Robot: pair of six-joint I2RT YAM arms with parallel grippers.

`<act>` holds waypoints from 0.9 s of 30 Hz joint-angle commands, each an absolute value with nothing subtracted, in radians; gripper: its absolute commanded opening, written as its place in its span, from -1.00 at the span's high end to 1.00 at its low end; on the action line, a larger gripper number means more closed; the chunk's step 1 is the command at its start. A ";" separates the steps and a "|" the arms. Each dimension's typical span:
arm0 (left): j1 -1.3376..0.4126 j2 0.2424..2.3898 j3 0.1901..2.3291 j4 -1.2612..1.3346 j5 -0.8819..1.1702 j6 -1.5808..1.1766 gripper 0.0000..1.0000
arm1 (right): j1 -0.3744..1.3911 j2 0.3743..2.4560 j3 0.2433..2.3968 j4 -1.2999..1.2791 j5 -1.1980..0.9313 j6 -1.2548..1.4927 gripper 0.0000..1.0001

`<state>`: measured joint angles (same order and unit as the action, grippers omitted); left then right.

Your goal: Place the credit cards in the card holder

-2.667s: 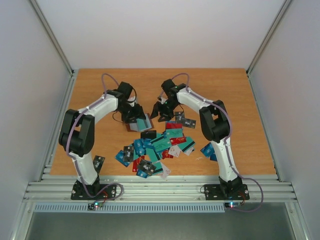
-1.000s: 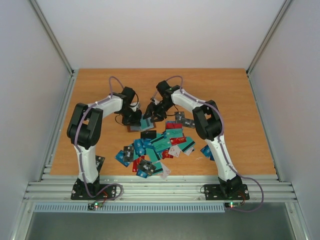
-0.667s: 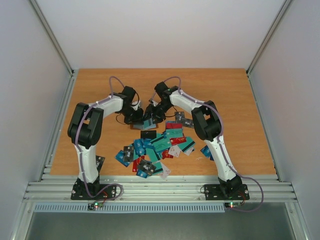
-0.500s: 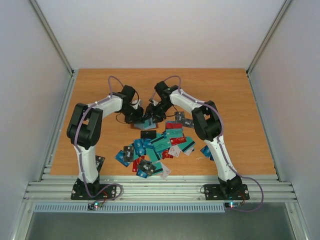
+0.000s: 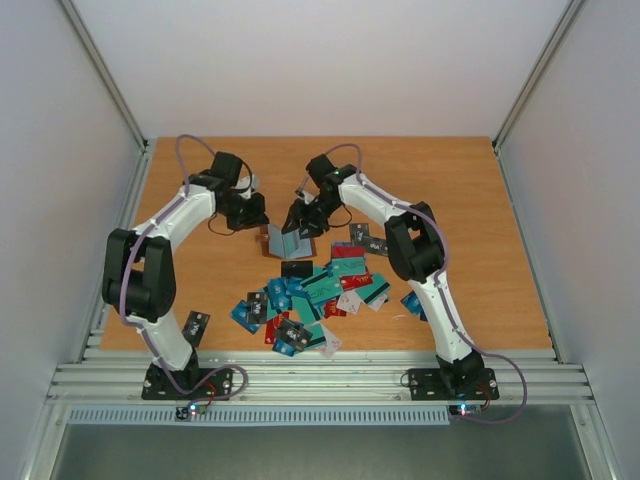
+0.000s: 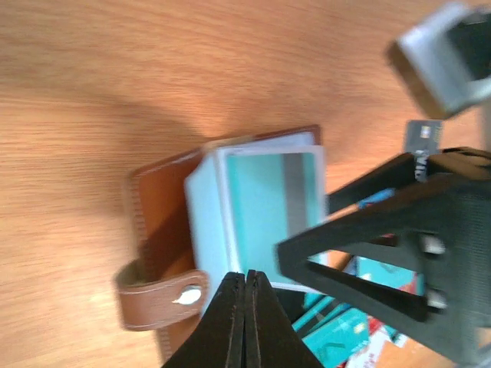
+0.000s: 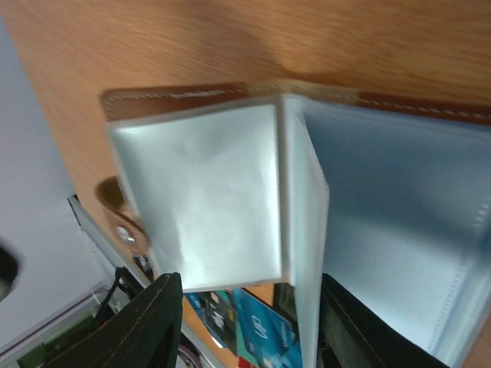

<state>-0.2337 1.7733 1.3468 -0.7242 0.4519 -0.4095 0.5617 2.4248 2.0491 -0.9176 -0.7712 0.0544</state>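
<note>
The brown card holder (image 5: 283, 242) lies open behind the pile, its pale plastic sleeves standing up. The left wrist view shows its leather cover (image 6: 157, 222) and a teal card (image 6: 265, 203) in a sleeve. My right gripper (image 5: 298, 228) is at the holder. In the right wrist view (image 7: 245, 287) its jaws are part open on either side of the sleeves (image 7: 199, 192). My left gripper (image 5: 250, 212) is shut and empty, just left of the holder (image 6: 245, 277). Loose credit cards (image 5: 310, 295) lie piled nearer the arms.
Single cards lie apart from the pile: a black one (image 5: 197, 323) by the left arm's base, a blue one (image 5: 415, 300) by the right arm, dark ones (image 5: 370, 238) right of the holder. The right gripper's fingers (image 6: 291, 254) cross the left wrist view.
My left arm has drawn back to the left, away from the card holder. The right gripper stays at the holder, whose sleeves now stand up more.
</note>
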 commanded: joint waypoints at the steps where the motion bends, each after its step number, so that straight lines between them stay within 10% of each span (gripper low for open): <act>1: -0.191 1.740 1.294 -0.788 0.344 -0.354 0.99 | 0.589 2.440 2.114 -0.900 -0.787 0.089 0.07; 27: -0.091 1.578 1.088 -0.705 0.471 -0.352 0.99 | 0.669 2.620 2.403 -0.963 -0.805 0.143 0.08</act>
<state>-0.0914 1.6375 1.0817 -0.7414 0.4297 -0.3725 0.6621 2.6347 2.3474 -0.9367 -0.8036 0.1379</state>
